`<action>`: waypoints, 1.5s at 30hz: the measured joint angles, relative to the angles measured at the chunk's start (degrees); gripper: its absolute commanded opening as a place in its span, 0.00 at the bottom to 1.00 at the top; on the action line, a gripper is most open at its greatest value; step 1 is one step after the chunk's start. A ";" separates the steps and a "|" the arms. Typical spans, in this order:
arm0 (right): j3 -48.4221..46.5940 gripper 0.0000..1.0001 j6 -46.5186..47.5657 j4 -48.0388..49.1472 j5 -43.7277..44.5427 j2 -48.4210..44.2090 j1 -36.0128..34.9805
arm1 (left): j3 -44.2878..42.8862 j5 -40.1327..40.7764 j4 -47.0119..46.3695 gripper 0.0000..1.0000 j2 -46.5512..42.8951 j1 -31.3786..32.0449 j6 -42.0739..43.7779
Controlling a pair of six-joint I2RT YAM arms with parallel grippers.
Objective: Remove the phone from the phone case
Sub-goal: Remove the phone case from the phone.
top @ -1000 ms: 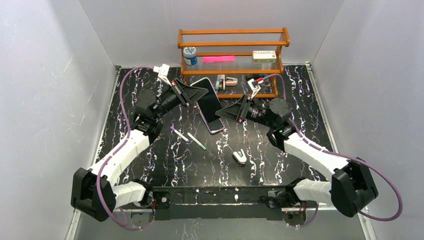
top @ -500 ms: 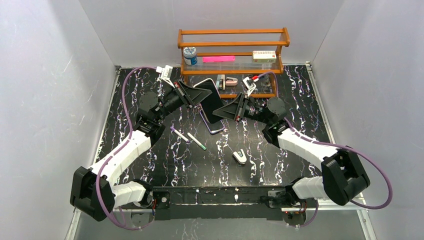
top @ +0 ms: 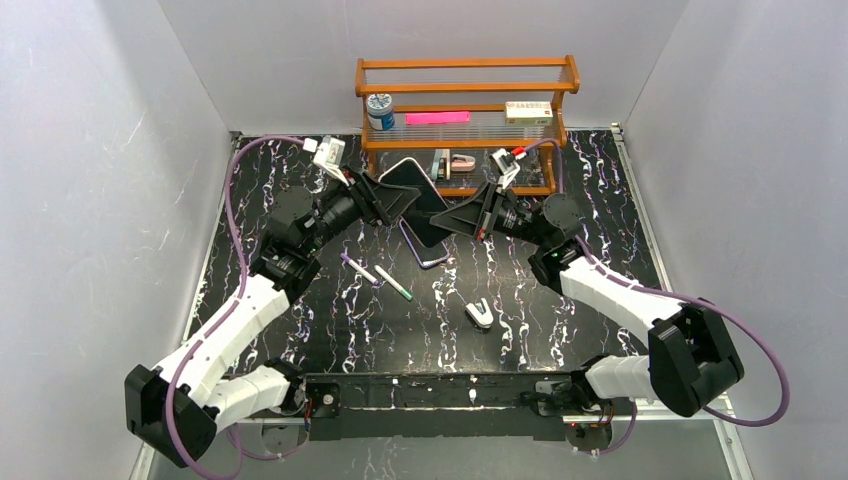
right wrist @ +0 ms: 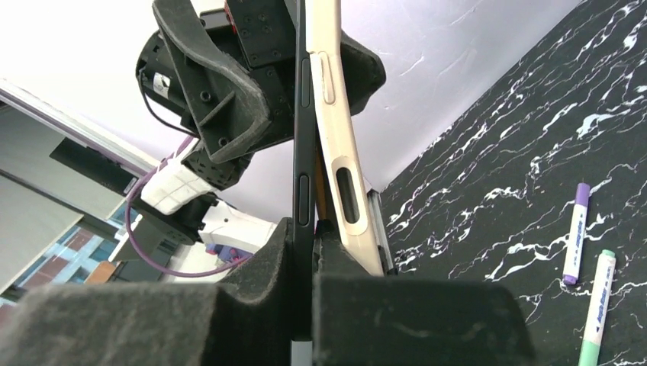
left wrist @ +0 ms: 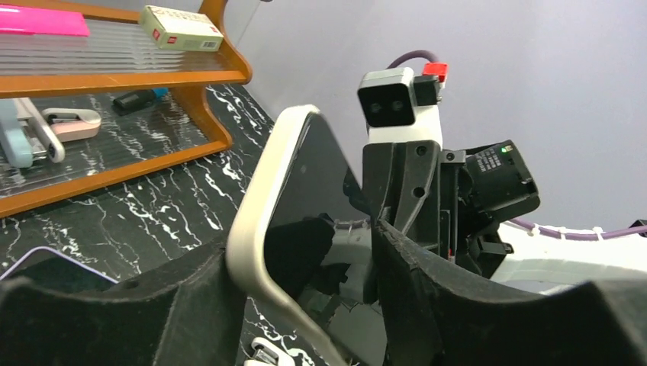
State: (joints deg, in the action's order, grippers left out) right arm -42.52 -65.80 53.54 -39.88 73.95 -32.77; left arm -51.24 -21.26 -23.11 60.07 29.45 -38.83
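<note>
A dark phone [top: 425, 205] in a beige phone case [left wrist: 255, 213] is held up off the table between both arms, in front of the rack. My left gripper [top: 398, 193] is opening around its upper end, the case rim against one finger [left wrist: 191, 305]. My right gripper [top: 447, 220] is shut on the phone's thin dark edge [right wrist: 303, 137]. In the right wrist view the beige case [right wrist: 339, 152] stands apart from the phone at the near end. The left gripper's fingers [right wrist: 221, 76] show behind them.
A wooden rack [top: 465, 90] at the back holds a jar [top: 380, 110], a pink item and a box. A flat lavender-edged thing [top: 432, 258] lies under the held phone. Two markers [top: 378, 275] and a small white object [top: 480, 313] lie on the marbled table.
My right gripper has closed on the phone. My left gripper has opened partway and the phone is in about the same place.
</note>
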 measured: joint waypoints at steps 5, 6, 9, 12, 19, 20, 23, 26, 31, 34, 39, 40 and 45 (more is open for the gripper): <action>-0.24 0.01 -0.11 -1.64 3.17 -0.96 0.39 | 1.20 2.86 1.51 0.59 -3.26 0.02 0.79; -0.24 0.01 -0.09 -2.05 3.82 -1.05 0.46 | 1.62 3.21 1.86 0.59 -4.15 0.02 0.87; -0.24 0.01 -0.22 -3.65 6.45 -1.40 0.52 | 2.80 3.96 2.95 0.59 -6.36 0.02 0.87; -0.24 0.01 -0.72 -4.22 8.85 -1.68 0.52 | 4.66 3.93 2.32 0.58 -7.45 0.02 -0.44; -0.24 0.01 -3.58 -4.31 15.19 -3.30 0.52 | 10.95 2.97 -2.75 0.52 -3.39 0.26 -9.86; -0.24 0.01 -3.93 -4.24 15.89 -3.43 0.52 | 11.43 2.95 -3.19 0.52 -2.86 0.39 -10.73; -0.24 0.01 -4.87 -4.07 17.64 -3.50 0.52 | 12.17 2.82 -5.29 0.51 -1.57 0.92 -13.42; -0.24 0.01 -5.60 -4.04 18.60 -3.50 0.52 | 12.20 2.27 -8.37 0.52 -0.42 1.79 -15.50; -0.24 0.01 -6.21 -4.04 19.56 -3.50 0.52 | 12.20 1.53 -11.32 0.52 0.59 2.95 -17.22; -0.24 0.01 -6.49 -4.02 19.85 -3.50 0.52 | 12.20 1.49 -12.57 0.50 1.07 3.37 -17.77; -0.24 0.01 -7.30 -3.61 19.82 -3.43 0.52 | 12.07 1.57 -14.69 0.48 4.04 4.17 -18.51; -0.24 0.01 -7.37 -3.61 19.82 -3.41 0.52 | 12.00 1.60 -14.99 0.47 4.76 4.33 -18.71; -0.22 0.01 -7.54 -3.58 19.80 -3.34 0.79 | 11.61 1.77 -16.37 0.48 6.93 4.92 -19.39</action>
State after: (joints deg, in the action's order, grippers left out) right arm -42.74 -73.34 49.95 -20.08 70.61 -31.99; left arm -39.64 -19.49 -39.48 67.00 34.37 -58.22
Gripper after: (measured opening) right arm 0.122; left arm 0.474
